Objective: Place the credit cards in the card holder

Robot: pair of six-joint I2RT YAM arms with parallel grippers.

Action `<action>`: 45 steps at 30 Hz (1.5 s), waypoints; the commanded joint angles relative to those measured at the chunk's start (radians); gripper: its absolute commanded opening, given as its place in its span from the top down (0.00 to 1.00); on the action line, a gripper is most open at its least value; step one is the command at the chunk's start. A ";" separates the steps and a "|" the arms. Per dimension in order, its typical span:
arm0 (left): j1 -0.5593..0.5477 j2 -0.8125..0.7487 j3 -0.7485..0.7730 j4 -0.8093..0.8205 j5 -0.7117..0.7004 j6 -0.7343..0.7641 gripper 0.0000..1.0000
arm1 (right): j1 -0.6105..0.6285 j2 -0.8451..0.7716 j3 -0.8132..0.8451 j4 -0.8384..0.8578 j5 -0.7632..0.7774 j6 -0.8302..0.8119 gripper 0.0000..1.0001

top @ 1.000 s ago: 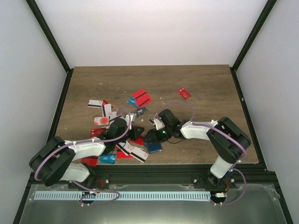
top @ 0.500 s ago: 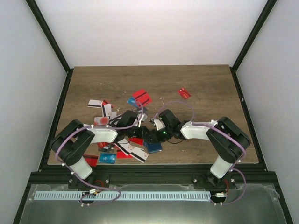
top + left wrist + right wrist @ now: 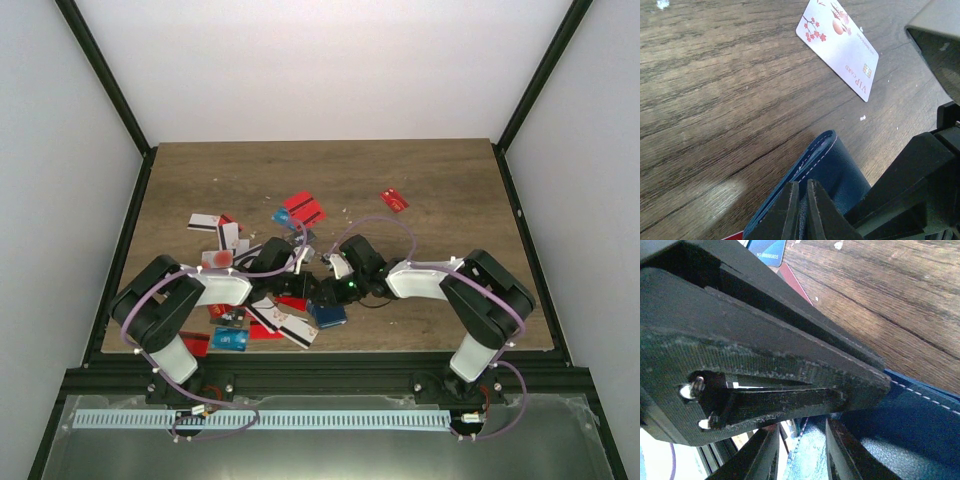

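The navy card holder [image 3: 328,314] lies at the front middle of the table, where both grippers meet. My left gripper [image 3: 801,202] is shut on the thin upper flap of the card holder [image 3: 837,160]. My right gripper [image 3: 801,455] is open and straddles a blue leather edge of the card holder [image 3: 810,460]; one finger [image 3: 842,457] touches it and a gap shows at the other. The left gripper's fingers [image 3: 765,365] fill the top of the right wrist view. Credit cards are scattered around: red ones [image 3: 303,210], white ones [image 3: 205,222] and a white VIP card [image 3: 840,45].
A lone red card [image 3: 394,200] lies at the back right. A white card with a black stripe [image 3: 285,322] and a light-blue card [image 3: 229,340] sit near the front edge by the left arm. Black frame rails border the table.
My left arm has swung in and its gripper has shifted right onto the card holder. The right gripper's jaws have narrowed around the holder's edge; the right arm has hardly moved.
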 commanded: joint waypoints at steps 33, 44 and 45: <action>-0.003 -0.060 -0.080 -0.050 -0.047 -0.044 0.93 | -0.003 -0.066 0.000 -0.051 0.023 0.054 0.99; -0.015 -0.086 -0.082 -0.072 -0.085 -0.061 0.93 | -0.002 -0.113 -0.032 -0.131 0.075 0.078 0.99; -0.016 -0.089 -0.083 -0.074 -0.090 -0.062 0.93 | -0.002 -0.115 -0.034 -0.141 0.081 0.079 0.99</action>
